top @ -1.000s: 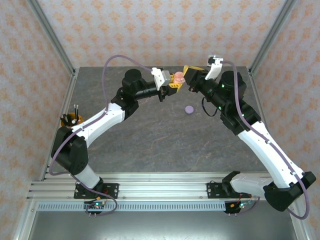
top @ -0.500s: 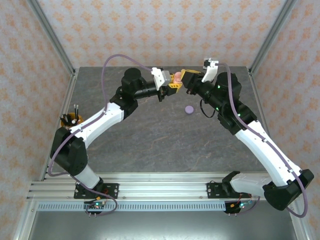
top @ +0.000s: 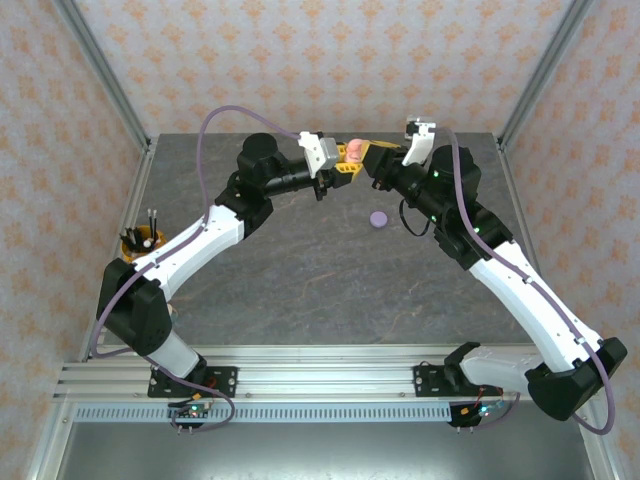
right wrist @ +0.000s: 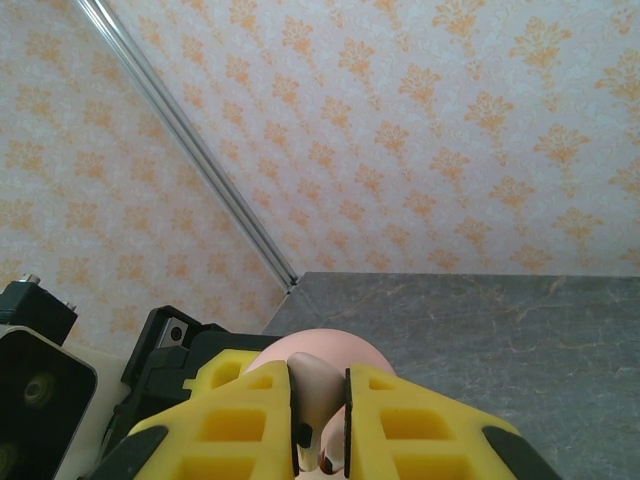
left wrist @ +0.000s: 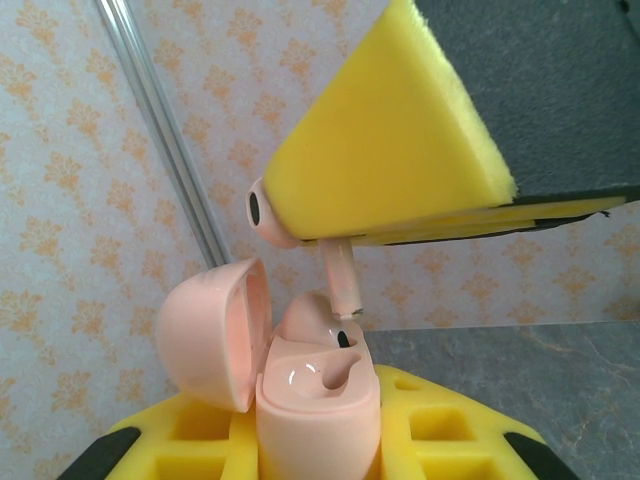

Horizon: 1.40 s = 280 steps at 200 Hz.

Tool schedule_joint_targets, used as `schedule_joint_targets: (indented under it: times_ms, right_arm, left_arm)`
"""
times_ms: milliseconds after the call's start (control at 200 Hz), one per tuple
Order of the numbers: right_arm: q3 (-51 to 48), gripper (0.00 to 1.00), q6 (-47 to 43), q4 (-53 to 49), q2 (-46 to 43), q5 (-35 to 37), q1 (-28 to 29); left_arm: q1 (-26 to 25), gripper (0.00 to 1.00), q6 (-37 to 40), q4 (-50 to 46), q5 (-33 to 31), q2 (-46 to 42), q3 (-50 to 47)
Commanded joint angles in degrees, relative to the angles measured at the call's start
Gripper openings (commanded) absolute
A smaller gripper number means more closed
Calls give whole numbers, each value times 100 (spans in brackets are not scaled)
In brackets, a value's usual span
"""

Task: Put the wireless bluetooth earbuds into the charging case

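Right gripper (top: 381, 158) edged closer, pinching pink earbud (left wrist: 338, 282) above open case (left wrist: 318, 398) clamped by left gripper (top: 344, 168); tilted stem may miss socket, earbud drops.

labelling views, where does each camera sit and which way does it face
top external: above, behind the robot, looking down at the table; left arm and right arm show.
left wrist: on its arm, facing the wall; left gripper holds the pink case.
right wrist: on its arm, facing the wall; right gripper pinches the pink earbud.
shared: both wrist views catch that earbud.
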Motion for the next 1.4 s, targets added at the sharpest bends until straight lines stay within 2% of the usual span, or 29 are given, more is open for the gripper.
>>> schedule_joint_targets:
  times_ms: [0, 776, 1396]
  right_arm:
    - [-14, 17, -56, 156, 32, -41, -31]
    - [-32, 16, 103, 234, 133, -414, -31]
    - [135, 17, -659, -121, 542, -1086, -30]
  left_arm:
    - [-26, 0, -15, 77, 95, -157, 195]
    - [-27, 0, -211, 158, 15, -104, 266]
    - [-26, 0, -357, 220, -47, -77, 292]
